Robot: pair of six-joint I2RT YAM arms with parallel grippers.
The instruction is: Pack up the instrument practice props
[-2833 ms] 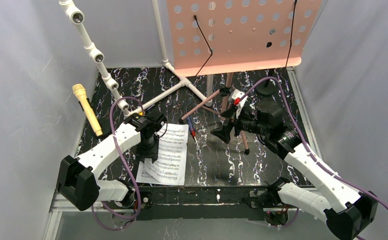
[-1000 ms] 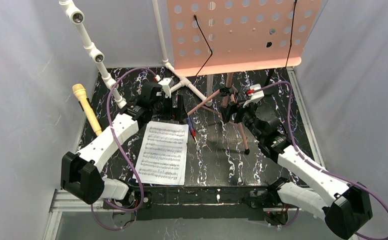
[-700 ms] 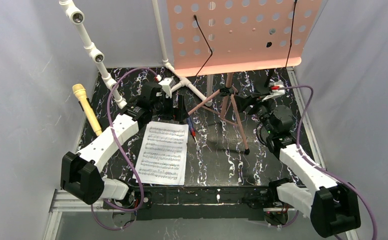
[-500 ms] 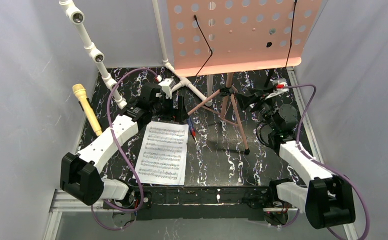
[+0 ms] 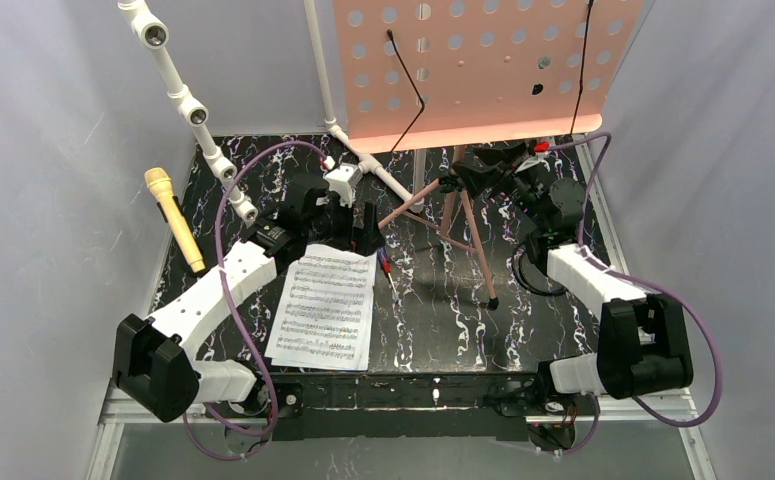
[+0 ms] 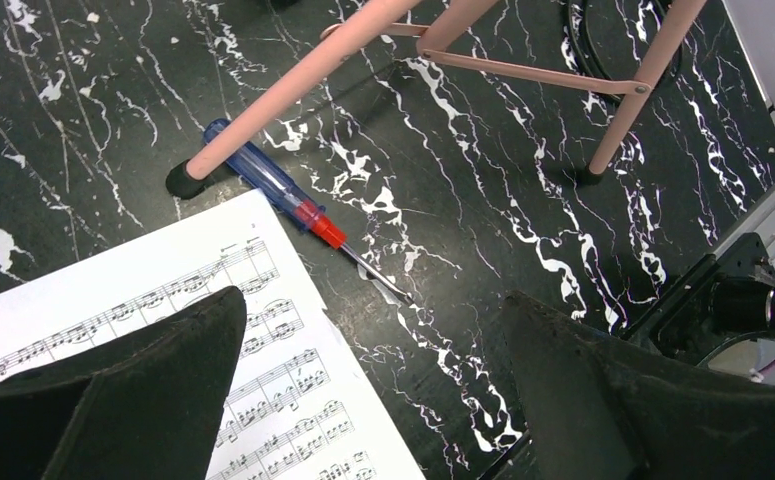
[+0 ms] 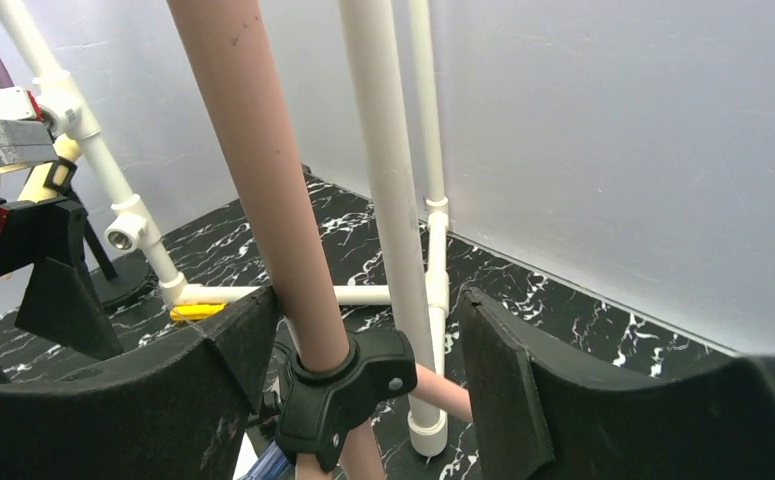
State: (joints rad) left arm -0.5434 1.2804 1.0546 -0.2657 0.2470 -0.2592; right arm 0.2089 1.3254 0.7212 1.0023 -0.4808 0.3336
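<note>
Right gripper (image 7: 363,320) straddles stand pole (image 7: 263,150), jaws spread, not pinching.
Left gripper (image 6: 373,330) spread wide, empty, over sheets' (image 5: 325,308) 1 o'clock corner; sheets at table's (image 5: 433,310) 8 o'clock, stand pole at 1, yellow mic (image 5: 173,218) at 9.

Up top, the pink board (image 5: 483,70) runs off the edge of the overhead view, upper part unseen, and the white pipe frame (image 5: 320,50) and the thin black pole (image 5: 583,60) shoot out of the picture with it. That pole's foot is lost behind the right arm (image 5: 563,200). Left wrist view now: the sheet music (image 6: 163,290) slides behind the left gripper (image 6: 373,298) and off the bottom edge, notes too small to read. A tripod leg (image 6: 303,85) covers a stretch of the screwdriver (image 6: 283,195) handle. Right wrist view: the right gripper (image 7: 368,300) straddles the pink pole (image 7: 263,150), touching or not, can't tell. A yellow scrap (image 7: 198,311) low by the white pipe frame is too small to name.
</note>
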